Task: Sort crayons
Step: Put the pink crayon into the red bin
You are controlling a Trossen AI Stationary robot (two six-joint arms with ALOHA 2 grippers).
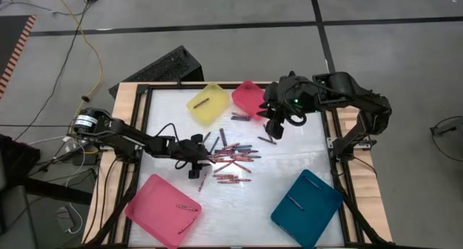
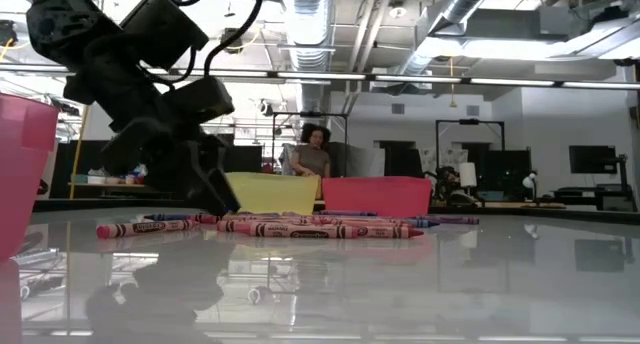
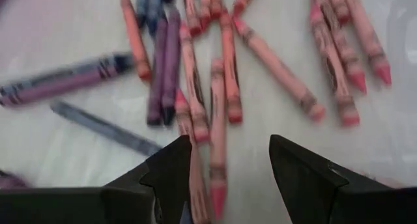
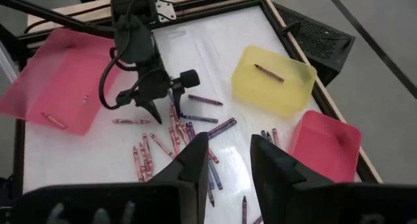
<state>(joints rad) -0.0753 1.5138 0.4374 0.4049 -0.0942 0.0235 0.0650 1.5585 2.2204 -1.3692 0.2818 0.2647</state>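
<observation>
Red and purple crayons; yellow tray.

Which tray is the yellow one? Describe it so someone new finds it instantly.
Look at the white table from above: four trays sit near its corners. At the far edge, two small trays stand side by side, and the yellow tray is the one nearer the left arm's side, next to the small pink tray. It is the only yellow tray and holds a single dark crayon.
</observation>
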